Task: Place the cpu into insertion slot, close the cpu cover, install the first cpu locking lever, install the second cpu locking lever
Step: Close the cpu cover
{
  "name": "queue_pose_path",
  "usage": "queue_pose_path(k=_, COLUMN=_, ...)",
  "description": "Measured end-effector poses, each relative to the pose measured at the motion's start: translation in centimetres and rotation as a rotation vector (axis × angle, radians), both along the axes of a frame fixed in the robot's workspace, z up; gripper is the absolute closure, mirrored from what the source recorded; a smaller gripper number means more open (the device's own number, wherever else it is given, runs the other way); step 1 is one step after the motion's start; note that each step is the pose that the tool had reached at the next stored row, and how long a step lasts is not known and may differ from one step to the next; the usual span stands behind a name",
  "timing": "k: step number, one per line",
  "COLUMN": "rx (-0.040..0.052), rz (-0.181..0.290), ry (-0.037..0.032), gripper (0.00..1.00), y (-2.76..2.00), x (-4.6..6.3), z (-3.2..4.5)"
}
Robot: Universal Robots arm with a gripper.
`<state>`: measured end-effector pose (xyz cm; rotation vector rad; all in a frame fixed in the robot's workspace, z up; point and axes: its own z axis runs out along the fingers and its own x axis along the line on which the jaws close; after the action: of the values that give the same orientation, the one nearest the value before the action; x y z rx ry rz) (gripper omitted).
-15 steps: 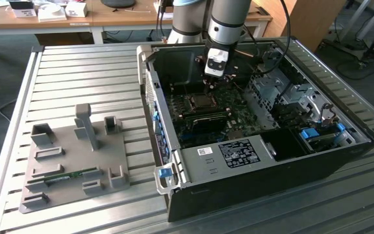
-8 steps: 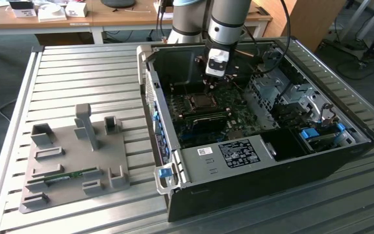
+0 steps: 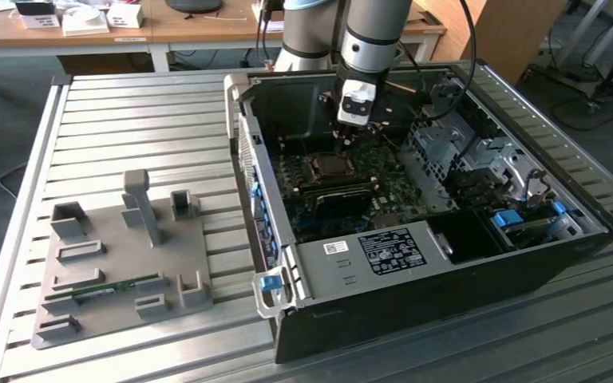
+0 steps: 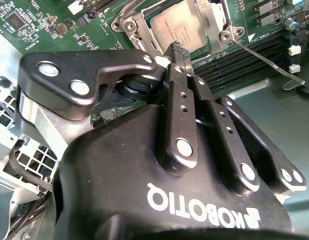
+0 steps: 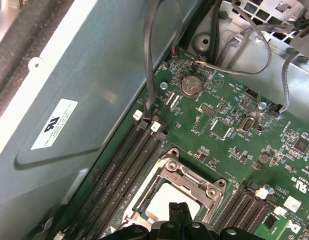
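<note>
In the exterior view my gripper (image 3: 346,137) hangs inside the open black computer case, just above the insertion slot (image 3: 334,169) on the green board. Both wrist views show its fingers pressed together with nothing between them, tips (image 4: 178,49) (image 5: 178,206) over the socket's edge. The greyish-gold cpu (image 4: 177,25) (image 5: 162,206) lies flat in the socket. The silvery cpu cover (image 4: 138,26) (image 5: 190,179) appears to lie down around it as a frame. A thin wire locking lever (image 4: 264,59) reaches from a socket corner out across the memory slots.
Long memory slots (image 5: 128,150) (image 4: 244,52) run beside the socket. Grey cables (image 5: 149,55) hang along the case wall (image 5: 84,75). On the exterior view's left, a grey fixture plate (image 3: 173,247) holds a green memory stick (image 3: 104,290). Drive bays and a blue part (image 3: 509,219) fill the case's right side.
</note>
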<state>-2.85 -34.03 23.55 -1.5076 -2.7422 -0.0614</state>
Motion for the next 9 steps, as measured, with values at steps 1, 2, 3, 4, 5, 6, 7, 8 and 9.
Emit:
queue_pose_path(k=1, rx=0.0000, rz=0.004, ry=0.0000, gripper=0.89, y=0.00, x=0.00, z=0.00)
queue_pose_path(k=2, rx=0.0000, rz=0.010, ry=0.0000, gripper=0.89, y=0.00, x=0.00, z=0.00)
queue_pose_path(k=3, rx=-0.0001, rz=0.013, ry=0.0000, gripper=0.89, y=0.00, x=0.00, z=0.00)
queue_pose_path(k=4, rx=-0.0001, rz=0.013, ry=0.0000, gripper=0.89, y=0.00, x=0.00, z=0.00)
queue_pose_path(k=5, rx=-0.0001, rz=0.013, ry=0.0000, gripper=0.89, y=0.00, x=0.00, z=0.00)
queue_pose_path(k=6, rx=0.0000, rz=0.013, ry=0.0000, gripper=0.89, y=0.00, x=0.00, z=0.00)
queue_pose_path(k=7, rx=-0.0001, rz=0.013, ry=0.0000, gripper=0.89, y=0.00, x=0.00, z=0.00)
queue_pose_path(k=8, rx=-0.0001, rz=0.013, ry=0.0000, gripper=0.89, y=0.00, x=0.00, z=0.00)
queue_pose_path(k=9, rx=0.0000, rz=0.013, ry=0.0000, gripper=0.89, y=0.00, x=0.00, z=0.00)
